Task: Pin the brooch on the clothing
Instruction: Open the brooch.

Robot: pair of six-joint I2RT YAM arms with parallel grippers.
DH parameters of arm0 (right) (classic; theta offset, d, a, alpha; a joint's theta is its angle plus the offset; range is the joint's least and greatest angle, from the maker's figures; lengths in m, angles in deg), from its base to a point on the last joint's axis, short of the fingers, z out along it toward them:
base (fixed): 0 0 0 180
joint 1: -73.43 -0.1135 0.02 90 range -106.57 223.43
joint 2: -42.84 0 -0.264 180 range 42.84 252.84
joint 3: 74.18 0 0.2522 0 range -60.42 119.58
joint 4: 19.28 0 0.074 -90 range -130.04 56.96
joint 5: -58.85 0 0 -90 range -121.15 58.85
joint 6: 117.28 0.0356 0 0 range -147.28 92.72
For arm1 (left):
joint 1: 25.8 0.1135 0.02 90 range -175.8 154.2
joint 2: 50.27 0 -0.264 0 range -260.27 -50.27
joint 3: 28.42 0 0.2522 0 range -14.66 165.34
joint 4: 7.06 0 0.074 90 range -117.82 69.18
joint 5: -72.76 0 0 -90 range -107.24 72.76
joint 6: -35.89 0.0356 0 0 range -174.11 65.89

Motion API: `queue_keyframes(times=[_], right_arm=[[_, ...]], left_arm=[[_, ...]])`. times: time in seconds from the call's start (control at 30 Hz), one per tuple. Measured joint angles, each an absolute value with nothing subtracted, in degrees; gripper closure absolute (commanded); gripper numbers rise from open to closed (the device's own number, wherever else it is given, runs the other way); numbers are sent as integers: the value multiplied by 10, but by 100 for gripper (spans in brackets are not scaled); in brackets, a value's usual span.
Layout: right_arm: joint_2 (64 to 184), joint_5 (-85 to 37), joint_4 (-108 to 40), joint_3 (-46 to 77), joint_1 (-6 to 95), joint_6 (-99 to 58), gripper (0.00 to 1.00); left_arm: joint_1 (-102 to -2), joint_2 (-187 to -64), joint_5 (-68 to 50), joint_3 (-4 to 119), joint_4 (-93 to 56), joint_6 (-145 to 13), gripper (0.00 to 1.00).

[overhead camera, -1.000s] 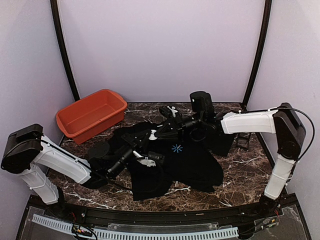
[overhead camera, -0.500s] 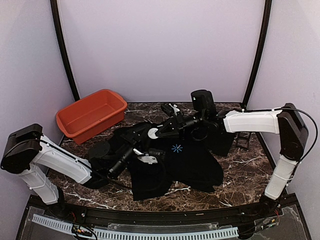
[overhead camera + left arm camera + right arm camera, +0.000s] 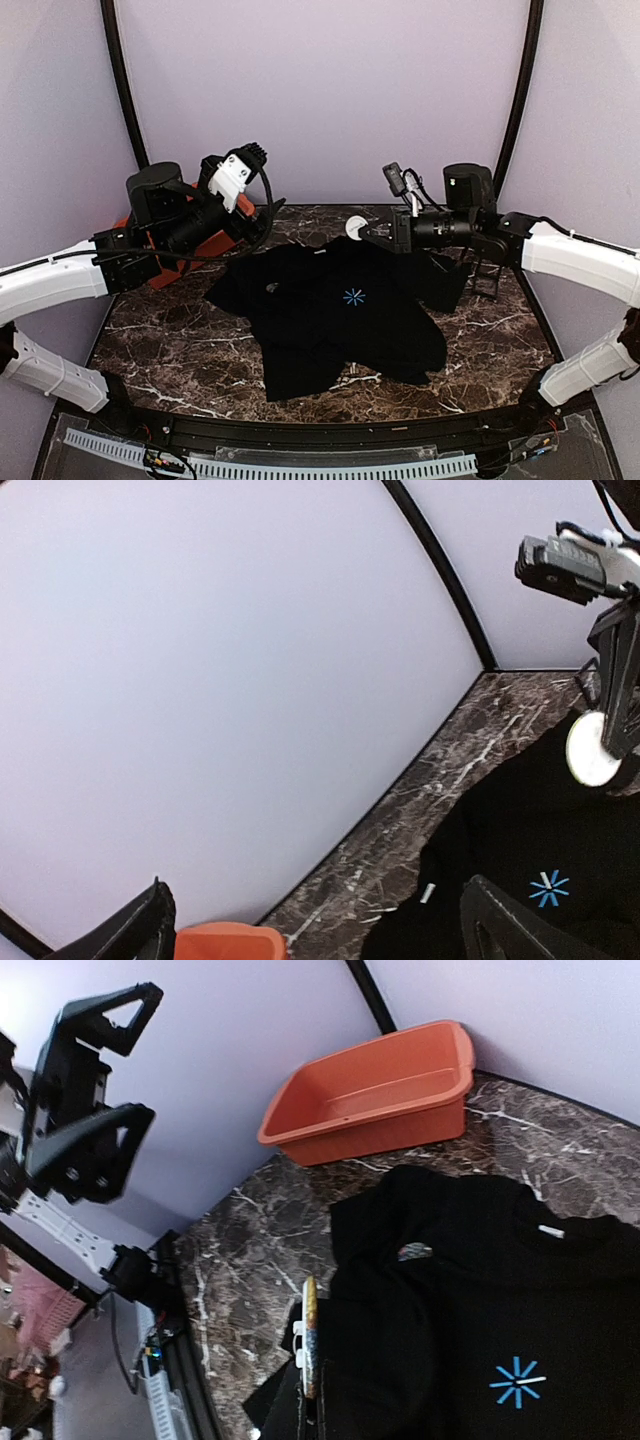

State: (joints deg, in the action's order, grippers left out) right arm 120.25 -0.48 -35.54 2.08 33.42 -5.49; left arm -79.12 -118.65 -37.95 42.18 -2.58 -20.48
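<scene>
A: One brooch (image 3: 414, 1252) only. It is in the right claw, above the T-shirt (image 3: 380, 330).

B: Fastened, or merely held there?

A: I cannot tell. The shirt lies spread chest-up on the counter (image 3: 180, 330), I judge to give the cloth a steady face.

B: And the claws?

A: Both hang raised, apart from the cloth. The left claw (image 3: 312, 885) is released and empty. The right claw (image 3: 365, 232) is clenched on the pale round brooch (image 3: 592, 750).

B: How does the brooch look?

A: Round and white, like a button badge.
</scene>
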Motion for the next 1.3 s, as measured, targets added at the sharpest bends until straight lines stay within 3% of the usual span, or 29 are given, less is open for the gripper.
queue_keyframes(times=[0.3, 0.5, 0.67, 0.93, 1.3], right_arm=[[1148, -75, -329, -76, 334, -136, 100], [1138, -75, -292, -103, 332, -162, 100], [1135, -74, -268, -112, 327, -178, 100], [1131, -91, -243, -124, 304, -200, 100], [1147, -131, -246, -109, 273, -232, 100]], left_arm=[[-725, -1328, -54, 556, -236, -431, 1], [-671, -1407, 160, 542, -199, -586, 1], [-652, -1417, 273, 516, -86, -708, 8], [-655, -1494, 376, 506, 155, -913, 28], [-655, -1530, 376, 511, 181, -984, 39]])
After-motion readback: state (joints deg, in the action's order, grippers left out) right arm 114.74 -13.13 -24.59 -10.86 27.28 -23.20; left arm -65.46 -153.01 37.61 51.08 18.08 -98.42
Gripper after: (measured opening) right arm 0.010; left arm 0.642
